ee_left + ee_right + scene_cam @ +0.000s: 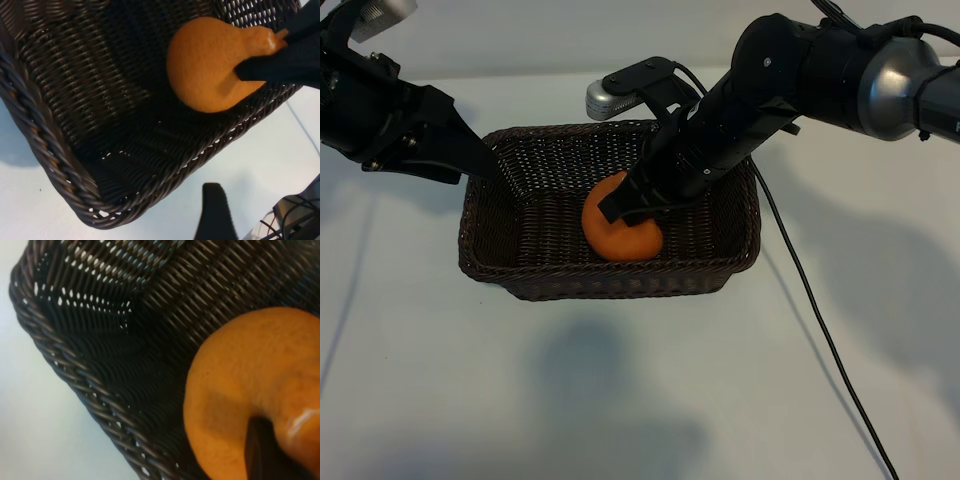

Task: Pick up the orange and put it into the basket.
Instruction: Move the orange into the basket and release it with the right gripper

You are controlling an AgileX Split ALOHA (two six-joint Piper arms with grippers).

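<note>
Inside the basket [485, 262], my right hand [632, 207] pinches the knob of the orange [618, 237], matte, bumpy, roundish; my left hand [470, 155] waits spread at the rim.

Dark woven wicker basket [510, 240] with braided rim; matte, finely pitted orange [620, 235]; smooth white table [640, 400].

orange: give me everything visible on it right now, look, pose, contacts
The orange is a matte, roundish fruit with a bumpy knob at one end, skin finely pitted. It sits inside the basket, low against the near wall and right of centre in the exterior view. The right gripper is shut on the knob end, one dark finger pressed into the neck. Whether it rests on the basket floor is unclear.
</note>
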